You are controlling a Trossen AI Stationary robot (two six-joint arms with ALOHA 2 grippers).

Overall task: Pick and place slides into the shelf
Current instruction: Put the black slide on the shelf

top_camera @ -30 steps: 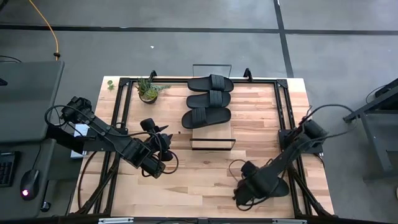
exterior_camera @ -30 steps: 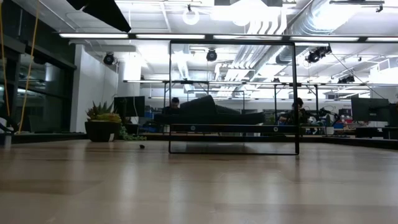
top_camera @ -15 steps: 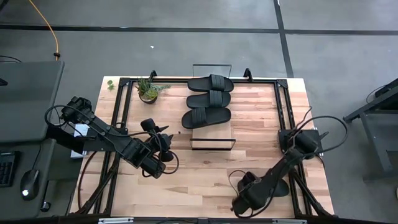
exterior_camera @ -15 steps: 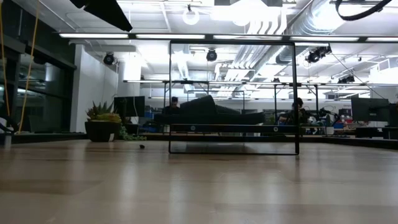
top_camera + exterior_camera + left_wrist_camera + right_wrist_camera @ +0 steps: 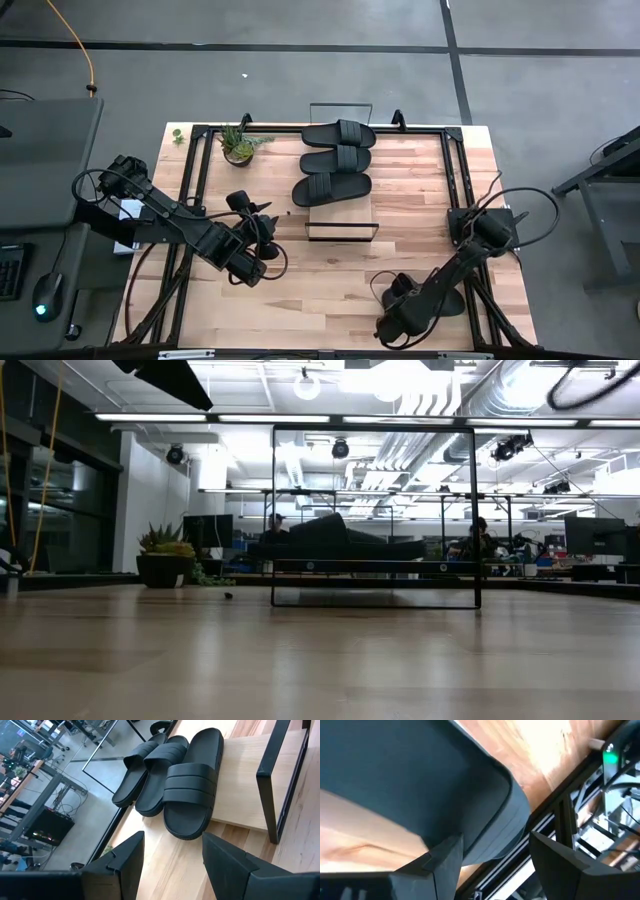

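Three black slides [image 5: 335,160] lie side by side on the far end of the shelf's light-wood plank [image 5: 340,212]; they also show in the left wrist view [image 5: 185,795] and low view [image 5: 330,530]. My left gripper [image 5: 268,228] hangs open left of the shelf, its fingers [image 5: 173,838] pointing at the slides from a distance. My right gripper [image 5: 393,325] is low at the table's near right edge. It is open [image 5: 495,840], and the rounded end of a fourth black slide [image 5: 420,780] fills the space ahead of and between its fingers. In the high view the gripper hides only part of that slide. My right gripper's two fingers [image 5: 445,860] are still above the slide's rounded end [image 5: 507,815], not down at the tabletop. I cannot tell whether either finger touches it.
A potted plant [image 5: 238,145] stands at the far left of the table. Black frame rails [image 5: 195,180] run along the table's sides, one [image 5: 555,820] right by the right gripper. The shelf's wire end frames [image 5: 272,510] stand upright. Bare wood [image 5: 320,285] lies between the arms.
My right gripper has moved toward the table's near edge and a little left, and its arm has straightened out behind it. Its cable loop now shows at the top right of the low view. The left arm and the three slides have stayed put.
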